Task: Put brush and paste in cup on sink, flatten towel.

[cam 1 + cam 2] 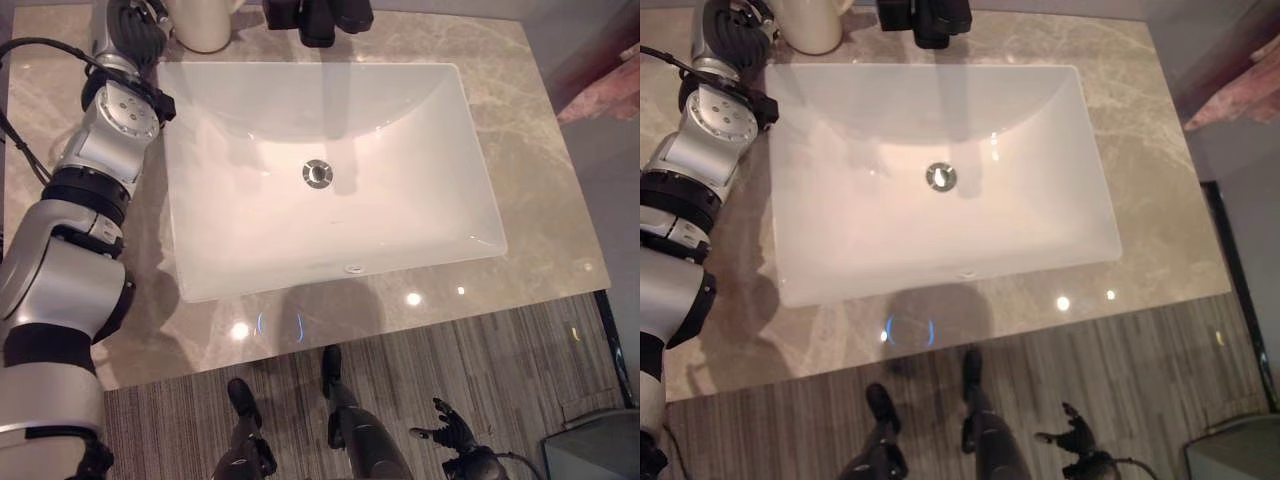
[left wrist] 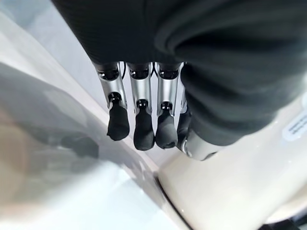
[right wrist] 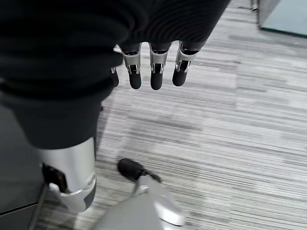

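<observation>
Reaching to the counter's far left corner, our left hand (image 2: 144,120) holds its curled fingers just beside the cream cup (image 1: 205,25), whose top is cut off. We cannot make out brush, paste or towel. The white sink (image 1: 330,170) lies bare, a dark faucet (image 1: 318,18) behind it. Our right hand (image 3: 153,67) hangs low over striped floor (image 3: 240,134), fingers relaxed.

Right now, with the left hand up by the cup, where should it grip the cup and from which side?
Probably the cup's round side wall, from the robot's left. It stands upright at the counter's back left corner, and the left hand is beside it with fingers curled. The dark faucet is on its other side and the sink is in front. The rim is out of view.
</observation>
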